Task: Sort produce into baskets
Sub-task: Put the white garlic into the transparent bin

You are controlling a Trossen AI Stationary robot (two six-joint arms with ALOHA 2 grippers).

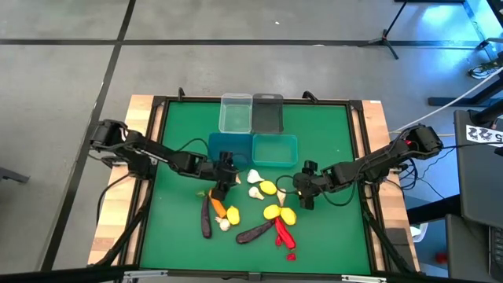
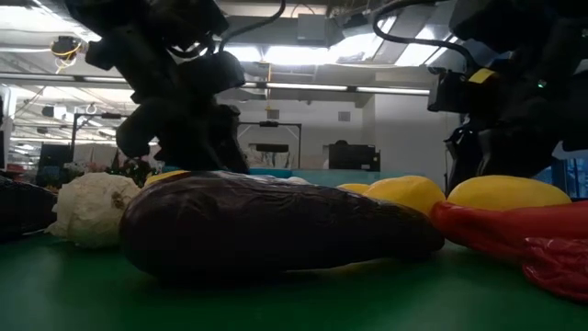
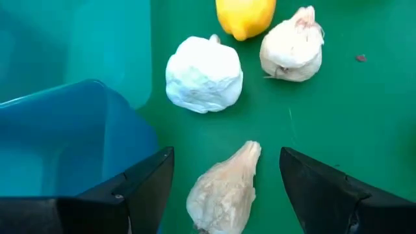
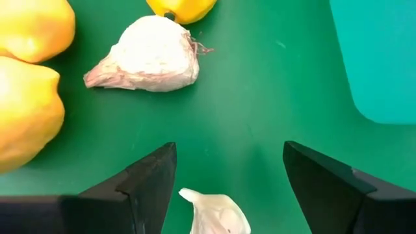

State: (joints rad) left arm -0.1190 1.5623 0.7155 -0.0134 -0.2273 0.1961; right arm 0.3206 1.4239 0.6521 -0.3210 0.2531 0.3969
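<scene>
The produce lies loose on the green mat: garlic bulbs (image 3: 204,73) (image 3: 292,52), lemons (image 4: 26,110) (image 1: 268,187), an orange carrot (image 1: 218,206), dark eggplants (image 2: 276,225) (image 1: 206,216) and red chili peppers (image 1: 283,232). The four baskets stand in a cluster: clear (image 1: 236,114), dark grey (image 1: 268,114), teal-blue (image 1: 226,147) and teal (image 1: 275,149). My left gripper (image 3: 224,175) is open next to the teal-blue basket (image 3: 65,143), a finger on either side of a garlic bulb (image 3: 224,192) without touching it. My right gripper (image 4: 227,175) is open over a small garlic piece (image 4: 214,211).
Another garlic bulb (image 4: 146,62) and a lemon (image 4: 182,8) lie just beyond my right gripper, with the teal basket's corner (image 4: 383,58) beside it. The mat's raised black frame (image 1: 157,141) borders the work area. Bare mat stretches between the produce and the left frame.
</scene>
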